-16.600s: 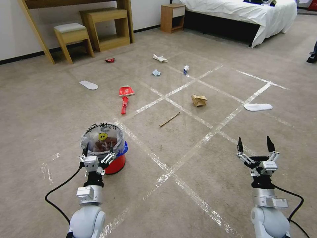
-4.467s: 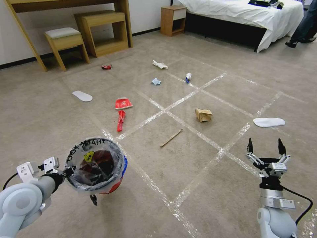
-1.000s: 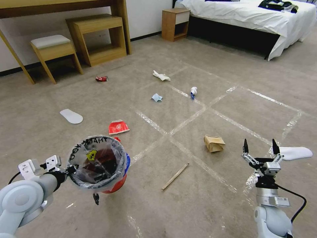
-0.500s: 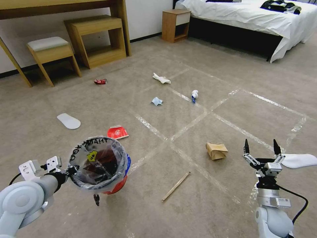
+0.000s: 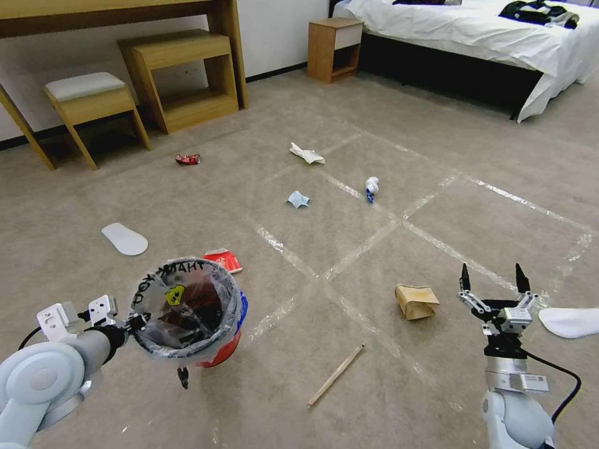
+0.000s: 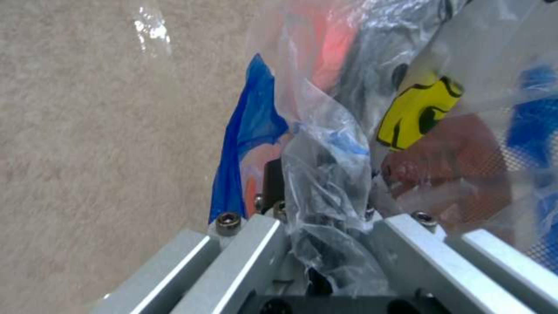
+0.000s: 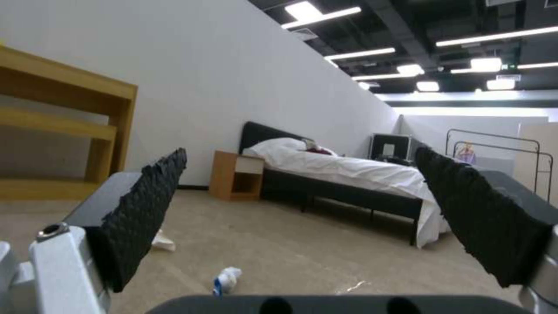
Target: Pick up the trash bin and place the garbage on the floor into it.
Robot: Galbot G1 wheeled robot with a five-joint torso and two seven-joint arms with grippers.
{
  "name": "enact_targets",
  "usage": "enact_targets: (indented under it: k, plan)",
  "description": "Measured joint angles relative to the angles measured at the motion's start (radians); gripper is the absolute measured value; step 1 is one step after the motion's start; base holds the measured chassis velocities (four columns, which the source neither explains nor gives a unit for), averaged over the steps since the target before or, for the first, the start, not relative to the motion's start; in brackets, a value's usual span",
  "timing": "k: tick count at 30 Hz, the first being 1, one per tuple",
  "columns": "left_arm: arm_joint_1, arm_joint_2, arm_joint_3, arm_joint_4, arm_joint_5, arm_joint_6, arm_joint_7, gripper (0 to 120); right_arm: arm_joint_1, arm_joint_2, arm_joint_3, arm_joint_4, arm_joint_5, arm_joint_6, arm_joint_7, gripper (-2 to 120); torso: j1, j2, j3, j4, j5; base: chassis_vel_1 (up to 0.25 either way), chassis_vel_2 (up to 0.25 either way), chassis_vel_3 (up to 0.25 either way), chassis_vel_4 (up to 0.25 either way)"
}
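Red trash bin point(image 5: 215, 349) with blue rim, clear printed liner, held off the floor point(image 5: 387, 386) at near left. Left gripper point(image 5: 134, 323) has its jaws clamped on the bin's rim and bunched liner; left wrist view shows plastic pinched between the metal fingers point(image 6: 250, 244). Right gripper point(image 5: 493, 288) hovers at near right, pointing forward, jaws wide apart, holding nothing.

Garbage on the carpet, nearest first: thin wooden stick point(image 5: 336, 375) between the two arms; crumpled brown paper bag point(image 5: 417, 301) just left of the right gripper; red wrapper point(image 5: 224, 259) partly hidden behind the bin. Farther out: pale blue mask point(image 5: 297, 199), white-blue wad point(image 5: 372, 186) on a tape line, white crumpled paper point(image 5: 306, 153), crushed red can point(image 5: 188, 159) near the wooden stool point(image 5: 87, 100). Bed point(image 5: 474, 37) at far right.
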Motion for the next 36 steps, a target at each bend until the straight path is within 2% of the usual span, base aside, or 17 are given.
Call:
enact_targets:
  k: [13,23,25,27,28,30,31,32,34,36]
  plan:
    - [0.002,-0.002,-0.004,-0.001,-0.001,0.000,-0.001,0,0.000,0.002,-0.005,-0.006,0.000,0.016,0.000,100,0.000,0.000,0.000,0.0000,-0.0001,-0.085,0.088,0.086,-0.089]
    - [0.003,-0.002,-0.006,-0.006,-0.003,0.000,-0.001,0,-0.002,-0.028,-0.009,0.011,-0.024,0.006,0.026,100,0.000,0.000,0.000,-0.0001,0.0000,0.000,0.000,0.000,0.000]
    - [0.006,-0.002,-0.004,-0.009,-0.003,0.000,-0.002,0,-0.023,-0.075,-0.021,0.018,-0.033,0.003,-0.007,100,0.000,0.000,0.000,0.0000,0.0002,0.000,0.000,0.000,0.000]
    - [0.011,-0.002,-0.003,-0.013,-0.003,0.000,-0.002,0,-0.062,-0.152,-0.037,0.020,-0.024,0.005,-0.111,100,0.000,0.000,0.000,-0.0001,0.0000,0.000,0.000,0.000,0.000]
    - [0.011,-0.002,-0.003,-0.013,-0.003,0.000,-0.002,0,-0.062,-0.152,-0.037,0.020,-0.024,0.005,-0.111,100,0.000,0.000,0.000,-0.0001,0.0000,0.000,0.000,0.000,0.000]
    - [0.013,-0.001,-0.006,-0.013,-0.003,0.000,-0.002,0,-0.094,-0.277,-0.048,0.006,-0.017,0.029,-0.243,100,0.000,0.000,0.000,-0.0001,0.0006,0.000,0.000,0.000,0.000]
    - [0.014,-0.001,-0.006,-0.013,-0.002,0.000,-0.001,0,-0.107,-0.327,-0.050,0.005,-0.020,0.035,-0.276,100,0.000,0.000,0.000,-0.0003,0.0008,0.000,0.000,0.000,0.000]
    - [0.014,-0.001,-0.006,-0.013,-0.002,0.000,-0.001,0,-0.107,-0.327,-0.050,0.005,-0.020,0.035,-0.276,100,0.000,0.000,0.000,-0.0003,0.0008,0.000,0.000,0.000,0.000]
    - [0.014,-0.007,-0.004,-0.014,0.003,0.000,0.000,0,-0.151,-0.468,-0.060,0.013,-0.032,0.049,-0.350,100,0.000,0.000,0.000,0.0000,-0.0009,0.000,0.000,0.000,0.000]
    - [0.012,-0.011,-0.001,-0.014,0.004,0.000,0.000,0,-0.164,-0.496,-0.065,0.018,-0.036,0.051,-0.366,100,0.000,0.000,0.000,0.0000,-0.0001,0.000,0.000,0.000,0.000]
